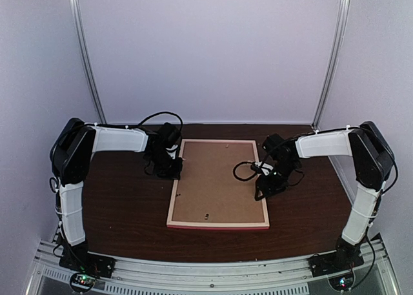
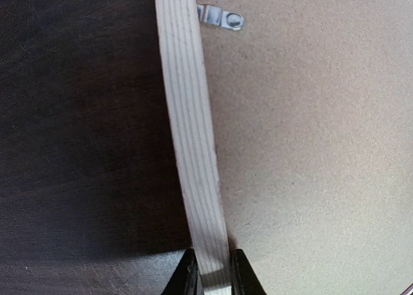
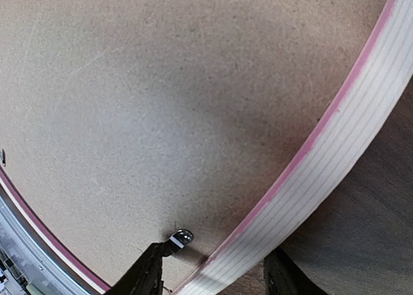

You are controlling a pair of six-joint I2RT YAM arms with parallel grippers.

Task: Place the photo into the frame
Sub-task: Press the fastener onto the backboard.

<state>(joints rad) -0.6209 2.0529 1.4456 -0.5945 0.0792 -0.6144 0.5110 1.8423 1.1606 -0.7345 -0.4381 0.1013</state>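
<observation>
The frame [image 1: 175, 182] lies back-up on the dark table, its pale wood rails edged in pink, with a plain brown backing board [image 1: 216, 179] filling it. The photo is hidden. My left gripper [image 1: 174, 169] is shut on the frame's left rail [image 2: 190, 133], one finger on each side of it [image 2: 213, 275]. My right gripper [image 1: 263, 190] is open and straddles the right rail [image 3: 322, 159]. Its inner fingertip [image 3: 145, 272] touches a small metal tab [image 3: 182, 237] on the backing board [image 3: 161, 95]. The outer finger [image 3: 284, 275] stands off the rail over the table.
Another metal tab [image 2: 222, 17] sits by the left rail on the backing board [image 2: 310, 146]. The dark brown table [image 1: 129, 204] surrounds the frame, and a metal mounting rail [image 1: 206, 269] runs along the near edge. White walls close in the back and sides.
</observation>
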